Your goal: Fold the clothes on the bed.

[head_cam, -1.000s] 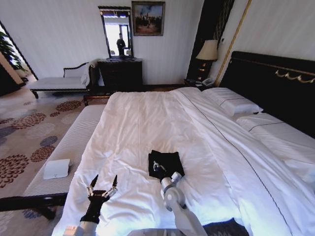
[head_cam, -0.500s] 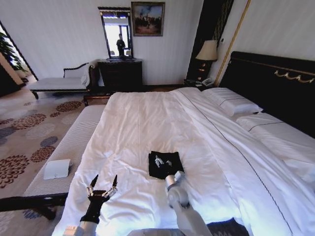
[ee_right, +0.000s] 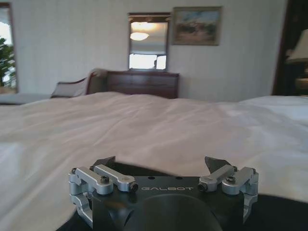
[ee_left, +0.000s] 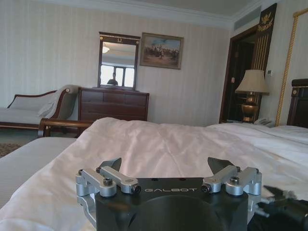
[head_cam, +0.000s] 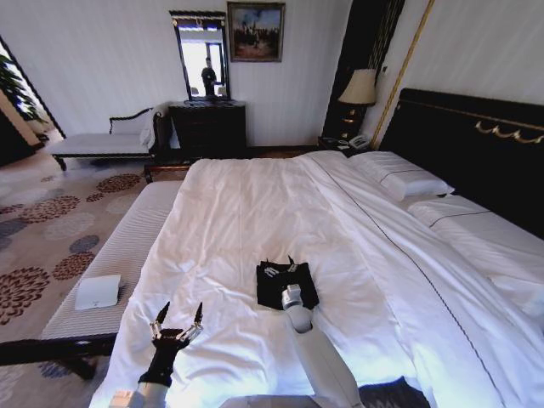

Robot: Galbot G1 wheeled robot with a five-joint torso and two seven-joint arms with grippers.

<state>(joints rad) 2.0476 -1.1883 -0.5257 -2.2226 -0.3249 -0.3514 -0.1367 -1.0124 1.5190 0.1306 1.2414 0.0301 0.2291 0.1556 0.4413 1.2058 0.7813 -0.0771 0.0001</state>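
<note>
The small black soft T-shirt (head_cam: 286, 283), folded into a short wide bundle, lay on the big white bed (head_cam: 246, 212). The right claw (head_cam: 279, 267) hung right over it, fingers spread and holding nothing. The left claw (head_cam: 177, 322), spread too, waited well off to the left. The right arm hid the shirt's near edge.

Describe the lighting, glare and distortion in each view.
Head view: wide-angle bending of walls, daylight glare washing out the bed near its foot, so the T-shirt reads as a dark patch. Left wrist view: bright mirror, left end effector near and sharp. Right wrist view: soft, hazy background behind the right end effector.
</note>
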